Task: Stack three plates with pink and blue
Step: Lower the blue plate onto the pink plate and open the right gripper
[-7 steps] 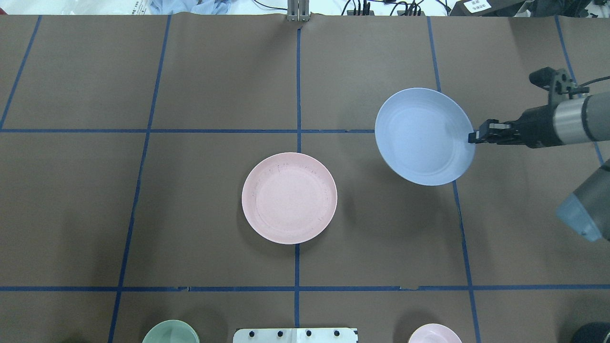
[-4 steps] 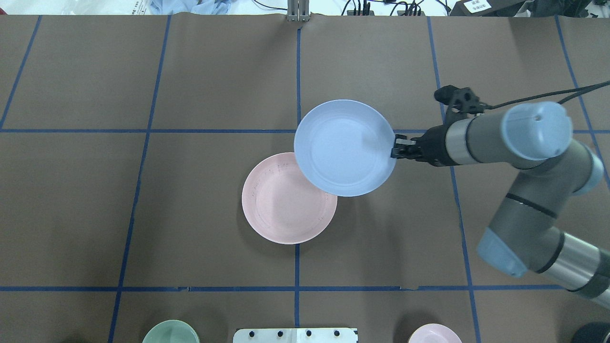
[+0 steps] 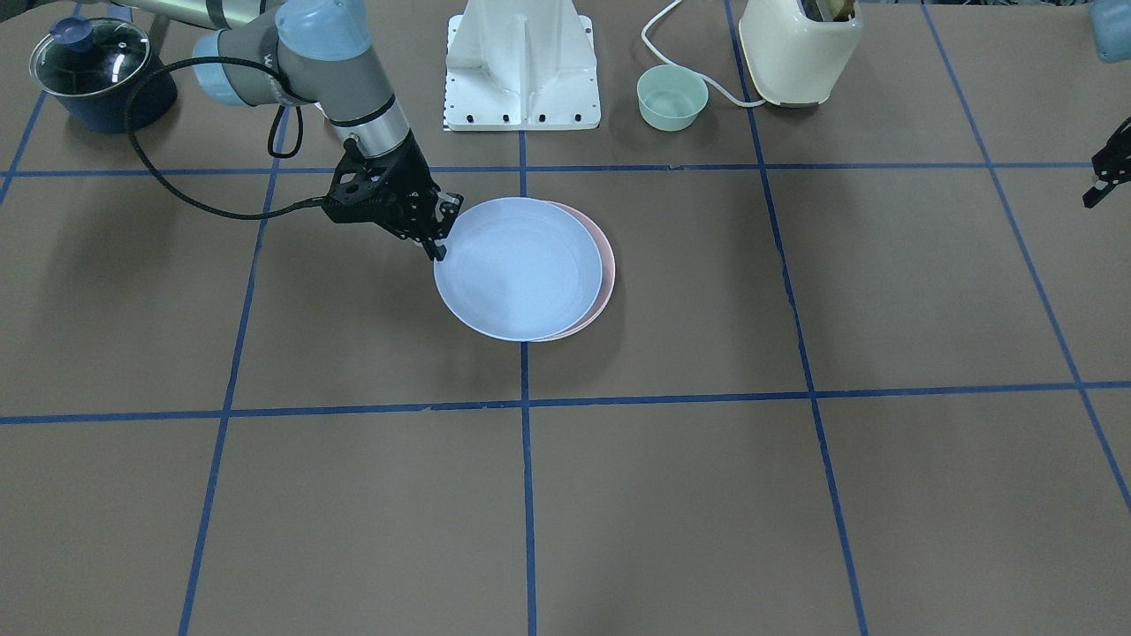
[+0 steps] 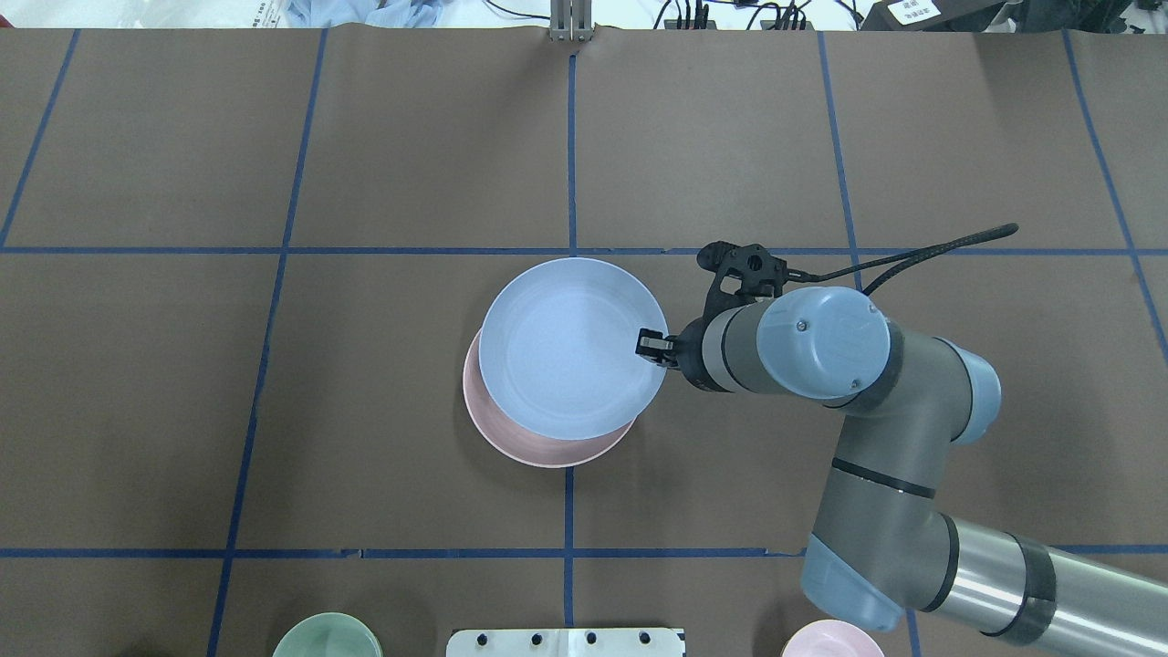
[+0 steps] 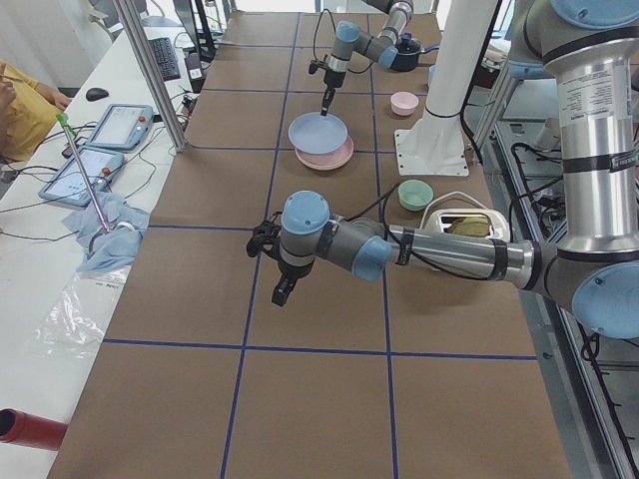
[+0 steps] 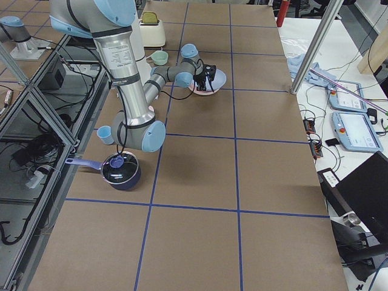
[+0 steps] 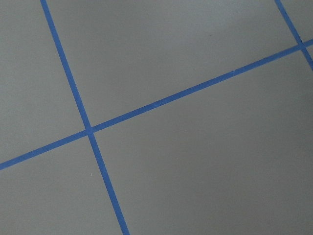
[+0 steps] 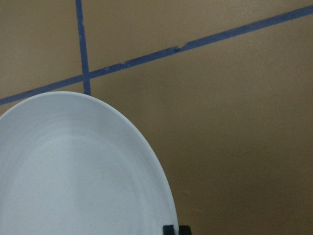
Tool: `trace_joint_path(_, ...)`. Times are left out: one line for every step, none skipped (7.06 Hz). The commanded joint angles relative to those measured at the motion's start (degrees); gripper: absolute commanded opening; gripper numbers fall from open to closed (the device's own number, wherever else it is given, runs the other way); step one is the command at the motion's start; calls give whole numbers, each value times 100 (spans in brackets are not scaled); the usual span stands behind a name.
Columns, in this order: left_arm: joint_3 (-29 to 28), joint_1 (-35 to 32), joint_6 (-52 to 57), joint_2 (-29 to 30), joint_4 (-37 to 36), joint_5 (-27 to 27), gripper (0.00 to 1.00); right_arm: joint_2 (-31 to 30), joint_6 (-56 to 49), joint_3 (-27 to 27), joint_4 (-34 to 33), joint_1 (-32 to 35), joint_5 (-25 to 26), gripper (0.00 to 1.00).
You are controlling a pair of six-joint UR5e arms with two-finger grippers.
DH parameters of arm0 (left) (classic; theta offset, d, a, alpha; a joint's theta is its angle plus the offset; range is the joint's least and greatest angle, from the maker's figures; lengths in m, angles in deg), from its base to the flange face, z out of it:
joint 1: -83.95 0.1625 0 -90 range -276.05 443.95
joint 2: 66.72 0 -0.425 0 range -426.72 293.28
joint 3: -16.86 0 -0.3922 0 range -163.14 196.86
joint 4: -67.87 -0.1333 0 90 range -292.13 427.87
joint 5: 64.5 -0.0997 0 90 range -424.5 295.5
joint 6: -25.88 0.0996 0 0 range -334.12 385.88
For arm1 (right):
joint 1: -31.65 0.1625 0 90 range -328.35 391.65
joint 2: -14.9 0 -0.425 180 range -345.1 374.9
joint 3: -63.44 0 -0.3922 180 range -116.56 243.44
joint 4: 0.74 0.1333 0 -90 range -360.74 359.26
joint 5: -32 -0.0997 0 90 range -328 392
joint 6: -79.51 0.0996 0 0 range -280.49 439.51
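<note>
My right gripper (image 4: 650, 347) is shut on the rim of the light blue plate (image 4: 573, 349) and holds it level just over the pale pink plate (image 4: 511, 440) at the table's middle. The blue plate covers most of the pink one, leaving only a crescent showing. From the front, the blue plate (image 3: 517, 269) hides all but the pink plate's edge (image 3: 606, 265), with the right gripper (image 3: 439, 234) at its rim. The right wrist view shows the blue plate (image 8: 73, 171) close up. The cream-white plate is not in view. My left gripper (image 3: 1100, 185) hangs over bare table, and I cannot tell its state.
A mint-green bowl (image 3: 671, 97), a cream toaster (image 3: 800, 49) and the white robot base (image 3: 521, 62) stand along the robot's side. A lidded pot (image 3: 88, 66) is at the robot's right. A small pink bowl (image 4: 832, 639) sits at the near edge.
My right arm has carried the blue plate from the table's right side leftward and toward the robot, so that it now sits over the pink plate.
</note>
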Motion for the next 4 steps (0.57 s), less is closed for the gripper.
trace_joint_path(-3, 8, 0, 7, 0, 17, 100, 138, 53, 114, -62, -193, 90, 0)
trace_joint_path(-3, 8, 0, 7, 0, 17, 100, 164, 105, 141, -62, -202, 90, 0)
trace_joint_path(6, 8, 0, 7, 0, 17, 100, 226, 123, 167, -62, -211, 90, 22)
trace_joint_path(-2, 8, 0, 7, 0, 17, 100, 261, 123, 280, -36, -237, 125, 99)
